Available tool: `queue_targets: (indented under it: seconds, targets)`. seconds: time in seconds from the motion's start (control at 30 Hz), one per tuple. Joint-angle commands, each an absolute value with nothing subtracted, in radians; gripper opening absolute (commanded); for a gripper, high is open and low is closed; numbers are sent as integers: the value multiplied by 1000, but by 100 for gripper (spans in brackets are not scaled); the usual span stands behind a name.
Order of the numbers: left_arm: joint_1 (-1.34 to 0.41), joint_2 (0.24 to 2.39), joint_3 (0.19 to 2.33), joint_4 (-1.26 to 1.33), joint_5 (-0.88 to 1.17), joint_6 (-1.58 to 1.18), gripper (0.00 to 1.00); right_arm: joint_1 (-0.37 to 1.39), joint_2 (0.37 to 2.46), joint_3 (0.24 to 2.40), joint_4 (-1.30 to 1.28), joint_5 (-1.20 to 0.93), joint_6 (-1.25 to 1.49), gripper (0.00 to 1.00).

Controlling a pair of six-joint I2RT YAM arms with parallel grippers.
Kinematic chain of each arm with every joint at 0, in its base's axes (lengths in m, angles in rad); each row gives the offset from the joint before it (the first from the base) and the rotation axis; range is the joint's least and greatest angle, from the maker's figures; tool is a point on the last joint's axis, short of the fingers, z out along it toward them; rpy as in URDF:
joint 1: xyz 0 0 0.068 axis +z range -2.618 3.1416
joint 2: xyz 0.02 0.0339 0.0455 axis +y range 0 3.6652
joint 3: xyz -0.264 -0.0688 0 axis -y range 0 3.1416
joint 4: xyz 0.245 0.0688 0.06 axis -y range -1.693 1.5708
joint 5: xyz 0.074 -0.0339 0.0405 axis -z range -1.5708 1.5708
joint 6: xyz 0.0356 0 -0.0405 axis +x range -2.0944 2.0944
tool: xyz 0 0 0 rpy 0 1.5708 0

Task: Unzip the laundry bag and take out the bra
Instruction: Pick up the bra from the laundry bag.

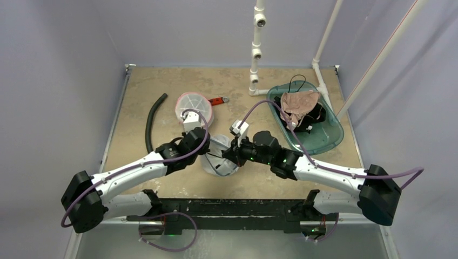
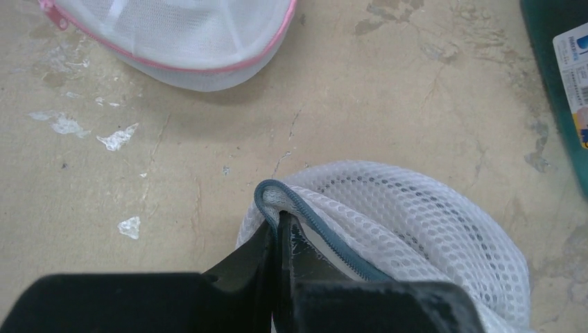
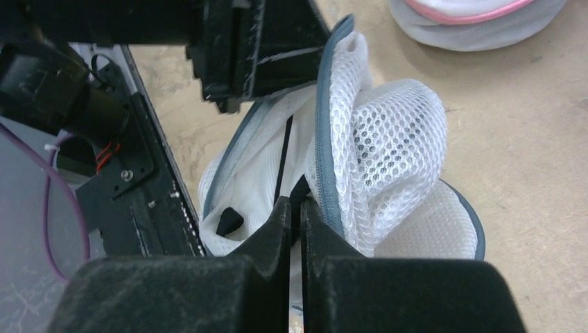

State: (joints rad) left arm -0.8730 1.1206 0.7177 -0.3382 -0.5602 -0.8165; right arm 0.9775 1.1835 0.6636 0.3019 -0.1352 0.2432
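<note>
A white mesh laundry bag (image 1: pixel 219 160) with a grey-blue zipper (image 2: pixel 326 225) lies at the table's middle, between both arms. Its mouth gapes open in the right wrist view (image 3: pixel 374 146). My left gripper (image 2: pixel 281 218) is shut on the bag's zipper edge, at the fold of the rim, and shows in the top view (image 1: pixel 206 152). My right gripper (image 3: pixel 297 200) is shut on a black piece at the bag's opening; it looks like a strap of the black bra (image 3: pixel 283 159) lying inside. In the top view my right gripper (image 1: pixel 231 154) sits at the bag's right side.
A second mesh bag with pink trim (image 1: pixel 194 107) lies behind the left gripper. A teal bin (image 1: pixel 327 139) at the right holds beige and black garments (image 1: pixel 300 102). A black hose (image 1: pixel 151 121), a red tool (image 1: pixel 217 101) and a white pipe frame (image 1: pixel 255 54) stand further back.
</note>
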Motion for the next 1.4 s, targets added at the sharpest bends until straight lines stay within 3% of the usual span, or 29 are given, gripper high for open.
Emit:
queue_targets:
  seconds: [0.0, 0.37, 0.57, 0.73, 0.87, 0.93, 1.0, 1.07, 1.17, 1.37]
  targets:
    - [-844, 1152, 786, -306, -618, -771, 0, 1005, 1187, 668, 292, -204, 198, 0]
    - [-757, 1110, 750, -247, -609, -762, 0, 1026, 1099, 564, 370, -291, 226, 0]
    - [-758, 1131, 723, -250, -500, -745, 0, 1025, 1094, 564, 348, -171, 259, 0]
    - [-757, 1023, 661, -236, -425, -740, 30, 1025, 1118, 555, 298, -84, 295, 0]
    - [-756, 944, 626, -259, -353, -758, 46, 1024, 1132, 520, 295, -50, 351, 1]
    - [-756, 920, 611, -275, -309, -766, 49, 1025, 1126, 504, 302, -52, 375, 20]
    - [-757, 902, 597, -289, -266, -772, 51, 1025, 1113, 499, 296, -46, 397, 46]
    - [-758, 885, 583, -291, -225, -780, 51, 1025, 1088, 503, 272, -36, 409, 62]
    - [-759, 860, 574, -288, -180, -782, 52, 1025, 1051, 530, 213, -15, 417, 70]
    - [-765, 839, 577, -302, -135, -762, 50, 1025, 989, 609, 107, 163, 420, 72]
